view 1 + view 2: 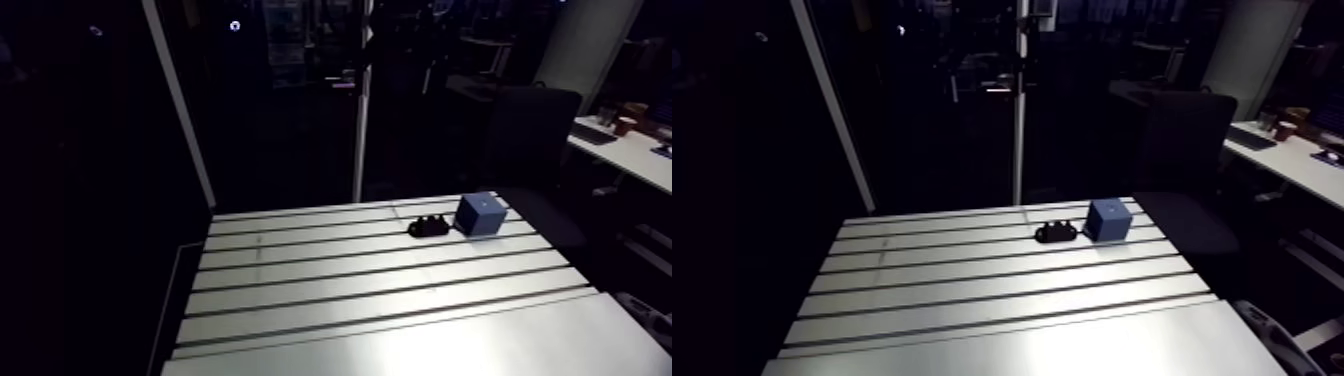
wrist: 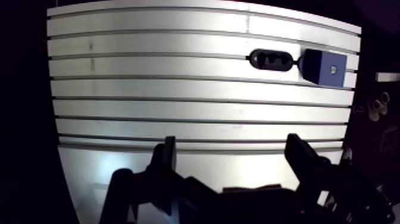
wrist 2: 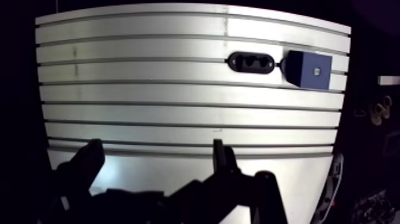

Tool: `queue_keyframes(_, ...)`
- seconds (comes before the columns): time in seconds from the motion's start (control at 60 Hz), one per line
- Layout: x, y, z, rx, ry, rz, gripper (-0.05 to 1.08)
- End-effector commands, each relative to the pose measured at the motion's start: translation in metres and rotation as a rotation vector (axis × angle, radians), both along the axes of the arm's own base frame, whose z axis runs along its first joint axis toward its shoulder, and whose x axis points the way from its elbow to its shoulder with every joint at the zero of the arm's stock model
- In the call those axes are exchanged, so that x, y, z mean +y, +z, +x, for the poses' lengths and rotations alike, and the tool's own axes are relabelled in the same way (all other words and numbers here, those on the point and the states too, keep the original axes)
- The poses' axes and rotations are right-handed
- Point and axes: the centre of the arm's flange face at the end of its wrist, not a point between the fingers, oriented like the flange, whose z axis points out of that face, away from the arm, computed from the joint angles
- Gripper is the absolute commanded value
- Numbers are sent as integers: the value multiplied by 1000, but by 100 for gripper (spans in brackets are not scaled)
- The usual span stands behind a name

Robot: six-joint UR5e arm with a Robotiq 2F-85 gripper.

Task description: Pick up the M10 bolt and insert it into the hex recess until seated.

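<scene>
Empty gripper (image 2: 232, 146) over the near edge of the table (image 2: 178, 101).
Its two fingers (image 2: 168, 156) stand wide apart above bare metal. A black oval holder (image 2: 271, 59) with two recesses lies far right, just left of a blue block (image 2: 324, 67), almost touching; the bolt itself cannot be made out.

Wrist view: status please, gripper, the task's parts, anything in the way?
Gripper open, empty. No bolt discernible; black two-hole holder beside blue block, ahead of gripper. Only bare table between.
</scene>
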Motion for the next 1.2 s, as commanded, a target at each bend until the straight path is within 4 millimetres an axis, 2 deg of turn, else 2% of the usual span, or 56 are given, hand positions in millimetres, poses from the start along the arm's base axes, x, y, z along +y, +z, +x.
queue_keyframes(0.017, -16, 4, 23, 2, -22, -29, 1)
queue_keyframes(0.283, -12, 3, 24, -6, -28, -24, 1)
queue_keyframes(0.433, -12, 16, 30, 19, -30, -19, 1)
queue_keyframes(0.633, -12, 23, 39, 29, -32, -10, 1)
queue_keyframes(1.2, -12, 19, 39, 23, -31, -7, 1)
